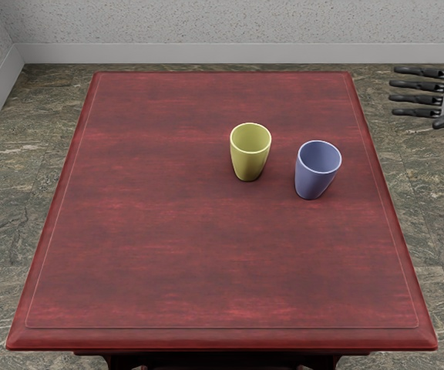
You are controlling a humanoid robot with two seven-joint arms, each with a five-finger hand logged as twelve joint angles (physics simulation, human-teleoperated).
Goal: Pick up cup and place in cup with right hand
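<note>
My right hand [430, 94] shows at the upper right edge of the head view, beyond the table's right side. Its black fingers are spread and point left, with nothing held. On the table, right of the middle, a yellow-green cup [249, 163] stands upright with its mouth up. A blue cup [313, 180] is upright to its right and slightly nearer the front, with a small gap between the two. Both cups are apart from the hand.
The dark red wooden table [168, 247] has a raised border and stands on a stone-patterned floor [6, 208]. Behind it runs a speckled grey wall [206, 27] with a pale skirting board.
</note>
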